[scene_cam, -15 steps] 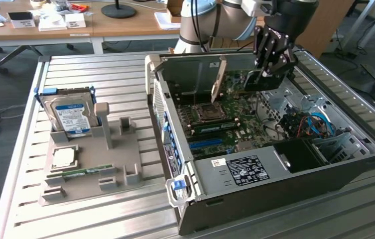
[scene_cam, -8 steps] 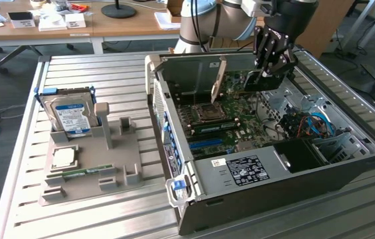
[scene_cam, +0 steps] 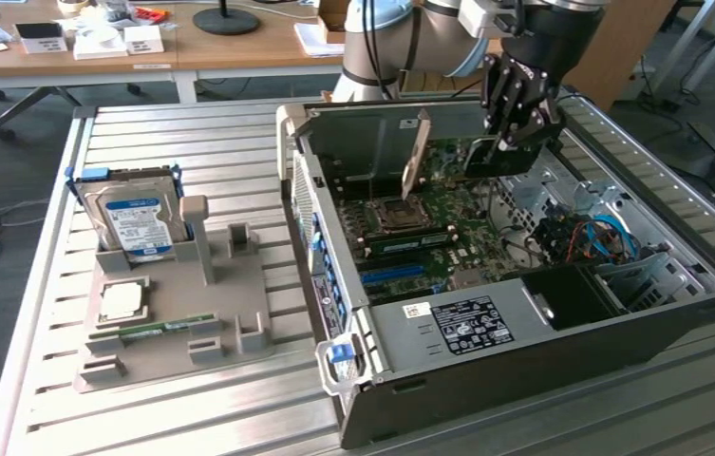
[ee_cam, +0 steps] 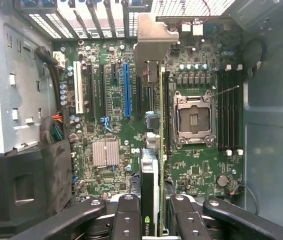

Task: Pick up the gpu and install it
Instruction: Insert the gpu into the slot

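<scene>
The gpu [scene_cam: 499,160] is a green card hanging on edge inside the open computer case [scene_cam: 509,370], above the motherboard [scene_cam: 427,237]. Its silver bracket [scene_cam: 417,152] points toward the case's rear wall. My gripper [scene_cam: 509,142] reaches down from above and is shut on the gpu. From the wrist camera I look along the gpu [ee_cam: 155,170] edge-on, held between my two black fingers [ee_cam: 127,215]. Its bracket [ee_cam: 151,35] is at the far end by the rear slot openings. The card hangs over the black slots between the blue slot [ee_cam: 127,90] and the CPU socket [ee_cam: 194,117].
At the exterior view's left, a grey holder [scene_cam: 224,285] on the slatted metal table carries a hard drive [scene_cam: 133,220], a CPU chip [scene_cam: 122,299] and a memory stick [scene_cam: 160,330]. Inside the case are a drive bay [scene_cam: 579,294] and blue cables [scene_cam: 604,237]. A wooden desk [scene_cam: 205,52] stands behind.
</scene>
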You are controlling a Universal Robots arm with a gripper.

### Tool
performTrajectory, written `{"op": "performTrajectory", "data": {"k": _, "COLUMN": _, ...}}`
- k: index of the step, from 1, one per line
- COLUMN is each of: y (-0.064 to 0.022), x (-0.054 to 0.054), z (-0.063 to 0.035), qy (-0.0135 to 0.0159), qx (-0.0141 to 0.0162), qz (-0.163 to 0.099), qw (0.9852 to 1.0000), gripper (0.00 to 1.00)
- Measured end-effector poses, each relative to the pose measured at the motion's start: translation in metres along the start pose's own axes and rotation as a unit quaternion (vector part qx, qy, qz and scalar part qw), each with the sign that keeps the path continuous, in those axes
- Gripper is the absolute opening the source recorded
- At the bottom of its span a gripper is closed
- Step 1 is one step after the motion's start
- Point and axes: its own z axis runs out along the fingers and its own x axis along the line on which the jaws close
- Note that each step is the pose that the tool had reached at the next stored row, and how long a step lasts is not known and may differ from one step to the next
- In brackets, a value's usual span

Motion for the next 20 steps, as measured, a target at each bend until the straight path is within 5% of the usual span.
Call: {"op": "performTrajectory", "data": {"k": 20, "y": 0.0000, "x": 0.0003, "z": 0.0053, "qy": 0.0001, "qx": 0.0000, "qz": 0.000, "qw": 1.0000, "gripper": 0.27}}
